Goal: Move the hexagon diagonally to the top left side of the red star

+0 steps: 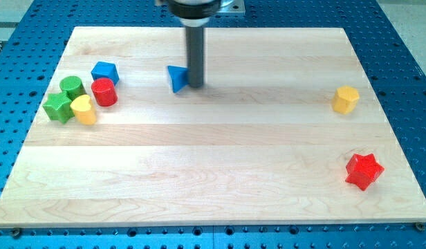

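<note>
My tip (pixel 196 84) touches the blue triangle (pixel 176 78) — no claw shows. The yellow hexagon (pixel 345 99) sits on the surface (pixel 213 166) at the view's right, above the red star (pixel 364 171).

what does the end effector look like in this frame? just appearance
My tip ends a straight, smooth, dark grey cylindrical rod. The rod hangs from a wider black round collar under a pale metal mount at the view's top. No cables, markings or labels show. The tip sits just right of the blue triangle.
</note>
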`<state>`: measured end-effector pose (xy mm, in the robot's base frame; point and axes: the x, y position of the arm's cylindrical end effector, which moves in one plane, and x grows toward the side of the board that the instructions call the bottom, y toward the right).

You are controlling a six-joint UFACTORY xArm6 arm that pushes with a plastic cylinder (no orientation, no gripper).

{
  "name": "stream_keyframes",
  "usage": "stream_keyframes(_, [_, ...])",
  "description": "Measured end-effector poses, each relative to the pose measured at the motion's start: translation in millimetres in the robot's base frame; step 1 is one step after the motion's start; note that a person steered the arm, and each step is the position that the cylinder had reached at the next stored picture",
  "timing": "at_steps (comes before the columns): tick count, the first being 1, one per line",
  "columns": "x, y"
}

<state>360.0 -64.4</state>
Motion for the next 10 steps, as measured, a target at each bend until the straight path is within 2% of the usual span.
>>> stream_keyframes(1, [1, -63])
stream_keyframes(2, [1, -74])
stream_keyframes(3, [1, -110])
stream_keyframes(4, [1, -61])
stream_keyframes(6, [0, 181])
stream_keyframes(8, [17, 360])
stream_keyframes(9, [17, 404])
stream_keyframes(10, [49, 392])
